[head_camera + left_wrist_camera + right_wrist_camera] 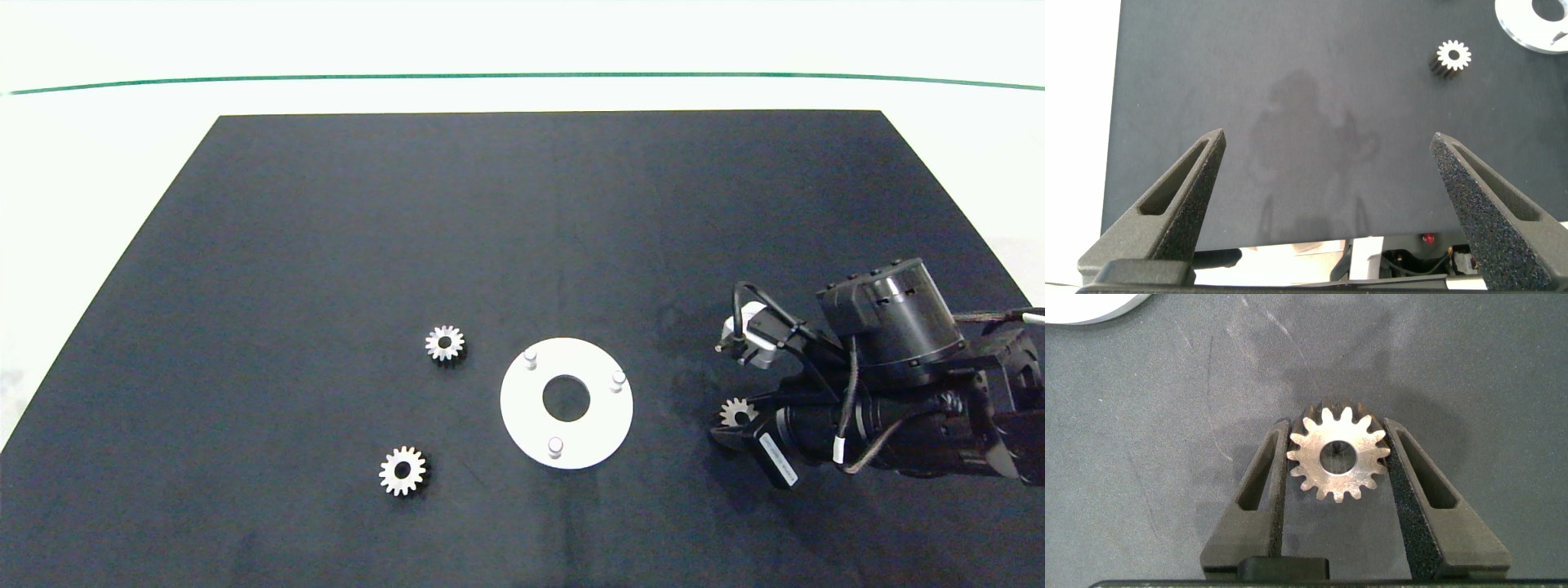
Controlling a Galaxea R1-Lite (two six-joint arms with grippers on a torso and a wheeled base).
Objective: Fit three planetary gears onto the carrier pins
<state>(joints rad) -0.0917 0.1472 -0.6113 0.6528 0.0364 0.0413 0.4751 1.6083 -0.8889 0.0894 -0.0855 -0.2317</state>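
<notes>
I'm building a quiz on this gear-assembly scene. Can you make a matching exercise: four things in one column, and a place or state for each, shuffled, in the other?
Things:
1. right gripper
2. left gripper
3. carrier pins
4. the two gears left of the white disc

States:
A. bare, no gear on any of them
B. closed around a gear, right of the disc
C. lying loose on the dark mat
D. open, holding nothing

Pairs: 1-B, 2-D, 3-A, 4-C
</notes>
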